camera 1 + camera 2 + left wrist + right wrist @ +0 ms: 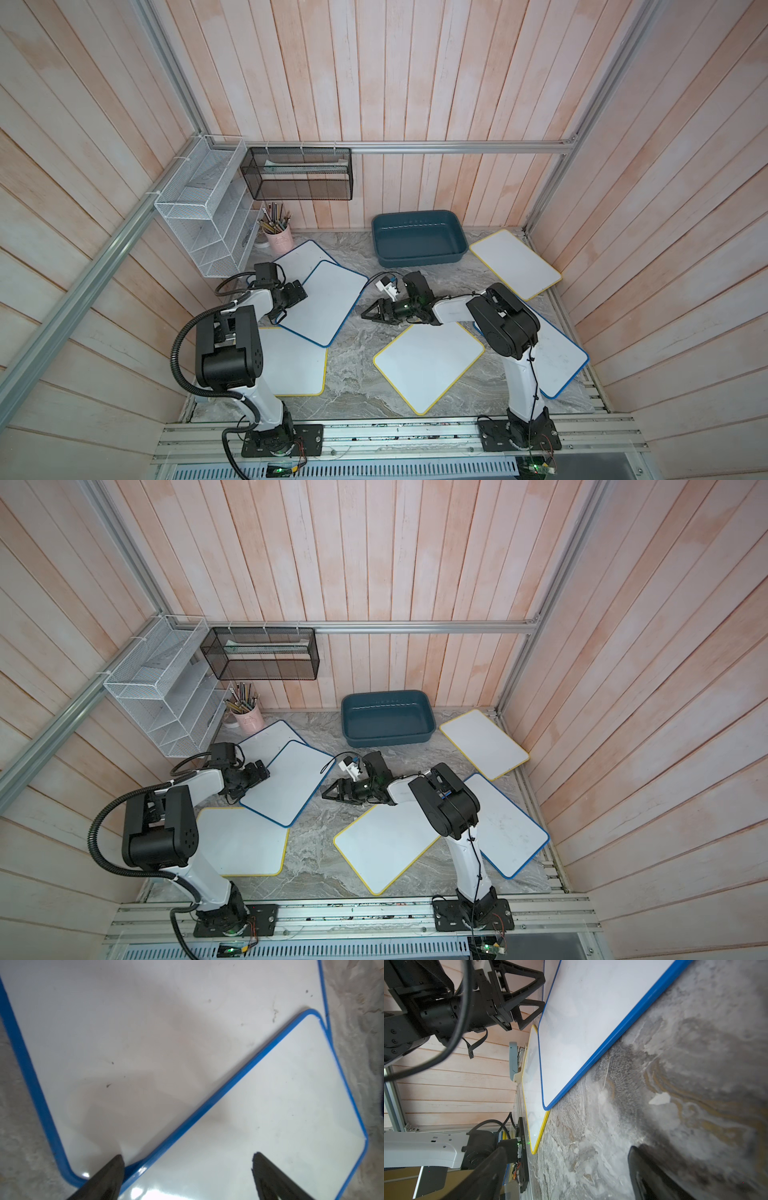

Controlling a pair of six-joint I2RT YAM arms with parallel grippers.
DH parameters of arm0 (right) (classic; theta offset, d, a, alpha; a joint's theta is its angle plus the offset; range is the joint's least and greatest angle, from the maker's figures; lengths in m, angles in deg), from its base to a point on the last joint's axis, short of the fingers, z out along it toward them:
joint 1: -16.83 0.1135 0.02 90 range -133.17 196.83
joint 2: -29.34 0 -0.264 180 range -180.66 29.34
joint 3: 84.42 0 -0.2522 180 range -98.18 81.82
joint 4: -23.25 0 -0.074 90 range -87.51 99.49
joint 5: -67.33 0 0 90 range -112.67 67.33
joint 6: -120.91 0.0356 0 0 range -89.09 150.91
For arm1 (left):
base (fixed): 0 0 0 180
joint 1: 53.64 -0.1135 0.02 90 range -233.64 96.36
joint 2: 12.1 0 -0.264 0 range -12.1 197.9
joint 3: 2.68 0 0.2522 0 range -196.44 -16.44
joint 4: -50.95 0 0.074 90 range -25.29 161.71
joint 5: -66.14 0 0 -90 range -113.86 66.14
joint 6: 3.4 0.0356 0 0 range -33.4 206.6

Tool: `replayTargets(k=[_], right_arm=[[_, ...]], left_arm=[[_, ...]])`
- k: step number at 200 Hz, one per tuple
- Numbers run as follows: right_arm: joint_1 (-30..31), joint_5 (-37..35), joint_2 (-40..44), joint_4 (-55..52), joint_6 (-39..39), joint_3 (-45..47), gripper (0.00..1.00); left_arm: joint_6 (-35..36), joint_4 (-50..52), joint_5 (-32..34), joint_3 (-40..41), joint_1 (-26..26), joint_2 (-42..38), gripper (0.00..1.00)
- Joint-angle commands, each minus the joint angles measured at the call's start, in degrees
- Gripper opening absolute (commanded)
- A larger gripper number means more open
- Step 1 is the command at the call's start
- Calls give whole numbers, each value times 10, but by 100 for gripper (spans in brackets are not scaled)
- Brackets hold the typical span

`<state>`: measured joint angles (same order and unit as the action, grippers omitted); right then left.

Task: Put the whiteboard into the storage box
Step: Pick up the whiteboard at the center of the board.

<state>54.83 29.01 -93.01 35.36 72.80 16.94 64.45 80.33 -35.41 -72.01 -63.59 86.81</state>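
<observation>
Blue-rimmed whiteboard [270, 1105], left hand [188, 1162] spread above

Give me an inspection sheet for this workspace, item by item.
Surface: grey marbled tabletop, partly covered by boards.
Job's things: dark teal plastic storage box at the back, empty; six flat white whiteboards outside it, three blue-framed, three yellow-framed; two blue-framed ones overlap.
Clutter: pink cup of pencils.
Grippers: left gripper open over the overlapping boards; right gripper open, low over bare tabletop.
Cables: black corrugated hose on left arm; thin black cable on right arm.
Surroundings: wood-plank walls; white wire shelf basket; black mesh rack.
</observation>
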Motion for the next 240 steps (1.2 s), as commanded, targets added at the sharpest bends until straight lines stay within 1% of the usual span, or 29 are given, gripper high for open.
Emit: replayTargets(k=[1,34,68,106,126,151,160,189,209,240], right_arm=[[1,-33,-19,-57,-8,7,93],[-11,-37,-20,-64,-15,8,93],[-20,-50,-22,-83,-28,9,93],[-15,-52,-29,-73,-17,4,93],[-15,-53,-31,-66,-12,6,93],[-14,-45,-42,-48,3,9,93],[-13,-44,-45,-48,3,8,93],[-13,-45,-51,-55,-2,7,93],[-13,-46,-50,-57,-3,6,93],[-13,-45,-53,-58,-3,5,93]], left_arm=[[-14,34,-71,42,10,-30,97],[-21,49,-110,71,28,-46,97],[-27,69,-134,75,69,-60,97],[-37,57,-171,93,81,-55,97],[-42,41,-180,108,83,-47,97],[-79,-10,-251,126,89,-45,96],[-92,-22,-269,125,97,-47,95],[-110,-26,-298,100,124,-59,93],[-127,-39,-326,92,127,-74,90],[-134,-33,-309,82,127,-114,81]])
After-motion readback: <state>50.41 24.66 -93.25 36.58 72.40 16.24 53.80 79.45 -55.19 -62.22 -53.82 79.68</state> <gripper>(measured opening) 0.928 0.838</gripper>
